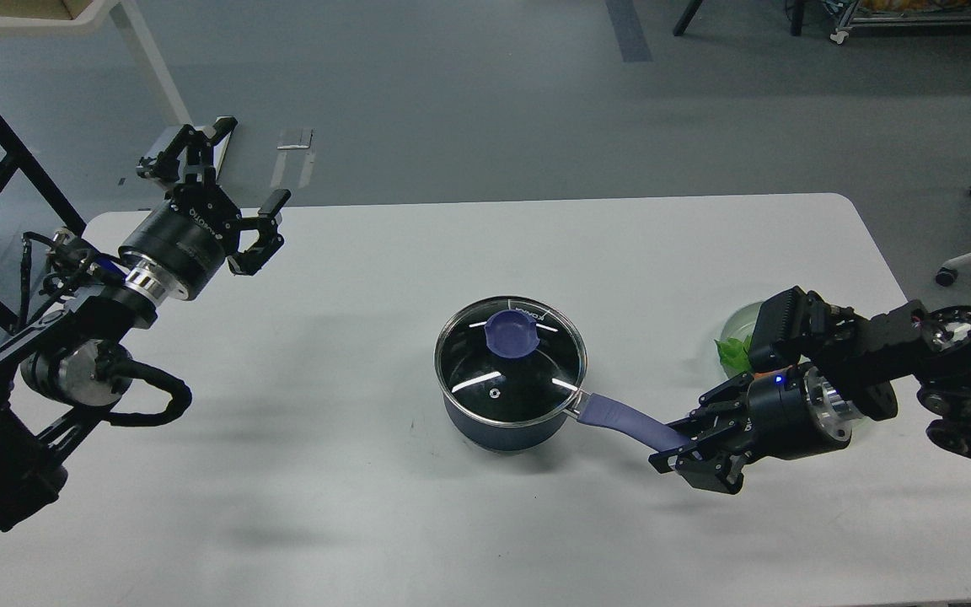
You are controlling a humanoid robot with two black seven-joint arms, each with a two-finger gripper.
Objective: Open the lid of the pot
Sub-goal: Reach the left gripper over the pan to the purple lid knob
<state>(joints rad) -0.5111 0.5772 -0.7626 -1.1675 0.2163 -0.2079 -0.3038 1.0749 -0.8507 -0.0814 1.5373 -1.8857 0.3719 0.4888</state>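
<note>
1. Right claw (678,445), lower right of frame: fingers closed around the end of the pot handle (620,420).
2. Left claw (241,181), upper left: fingers spread apart, holding nothing, well apart from the pot.
3. Pot (509,421) at desk (367,506) centre; lid (509,361) seated on it, knob (509,334) up.
4. Green plate (734,330) behind right arm, partly hidden.

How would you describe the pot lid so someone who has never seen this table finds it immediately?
On the white table, look near the middle for the dark blue saucepan. The lid sits on top of it: round clear glass with a steel rim and a purple-blue knob, unlike the pale green plate further right.
</note>
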